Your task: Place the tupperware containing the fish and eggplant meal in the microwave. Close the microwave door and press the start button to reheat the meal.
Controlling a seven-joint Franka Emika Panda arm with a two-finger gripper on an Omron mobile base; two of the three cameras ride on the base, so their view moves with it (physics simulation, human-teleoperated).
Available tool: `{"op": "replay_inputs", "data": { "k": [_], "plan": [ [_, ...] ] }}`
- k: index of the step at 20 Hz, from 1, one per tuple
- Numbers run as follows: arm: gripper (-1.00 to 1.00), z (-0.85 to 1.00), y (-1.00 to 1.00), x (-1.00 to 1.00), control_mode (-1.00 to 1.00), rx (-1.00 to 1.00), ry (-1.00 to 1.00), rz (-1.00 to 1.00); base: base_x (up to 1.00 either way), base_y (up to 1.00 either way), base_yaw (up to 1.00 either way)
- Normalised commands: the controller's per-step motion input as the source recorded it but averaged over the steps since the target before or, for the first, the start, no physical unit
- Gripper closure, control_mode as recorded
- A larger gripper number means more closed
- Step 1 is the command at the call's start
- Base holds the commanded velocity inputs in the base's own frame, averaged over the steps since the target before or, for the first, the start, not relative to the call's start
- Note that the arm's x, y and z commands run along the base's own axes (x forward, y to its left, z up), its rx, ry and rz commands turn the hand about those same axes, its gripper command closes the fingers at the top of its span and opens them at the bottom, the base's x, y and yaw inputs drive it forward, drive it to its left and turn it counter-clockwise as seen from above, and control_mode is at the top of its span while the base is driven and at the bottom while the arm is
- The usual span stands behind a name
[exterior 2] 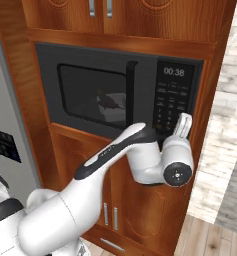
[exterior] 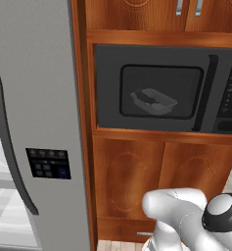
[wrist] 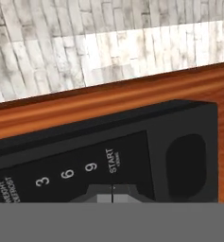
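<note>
The microwave (exterior: 161, 59) sits in a wooden cabinet with its door (exterior: 112, 88) closed. Through the dark window I see the clear tupperware (exterior: 154, 101) inside, also the tupperware (exterior 2: 110, 106) with a dark reddish shape in it; the meal is otherwise too dim to make out. My gripper (wrist: 112, 194) is shut, its tips together right at the button strip (exterior 2: 174, 95), just below the START label (wrist: 112, 160). From the right base view the gripper (exterior 2: 183, 125) is at the lower right of the microwave panel, whose display reads 00:38.
The tall grey fridge (exterior: 39, 98) stands left of the microwave, with a long dark handle (exterior: 10, 147) and clear shelves at the lower left. Wooden cabinet doors (exterior: 161, 181) lie below the microwave. A pale tiled wall (exterior 2: 225, 125) is to the right.
</note>
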Motion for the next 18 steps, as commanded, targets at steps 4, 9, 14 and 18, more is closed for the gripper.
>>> {"op": "replay_inputs", "data": {
  "k": [4, 9, 14, 18],
  "plan": [
    [1.0, -0.09, -0.02, 0.27, -1.0, 0.01, 0.0, -0.01, 0.0, 0.0, 0.0],
    [1.0, -0.06, 0.0, 0.3, -1.0, 0.0, 0.0, -0.03, 0.0, 0.0, 0.0],
    [1.0, -0.15, 0.0, 0.29, -1.0, 0.0, 0.0, -0.02, 0.0, 0.0, 0.0],
    [1.0, -0.22, -0.01, 0.29, -1.0, 0.01, 0.0, -0.02, 0.0, 0.0, 0.0]
  ]
}}
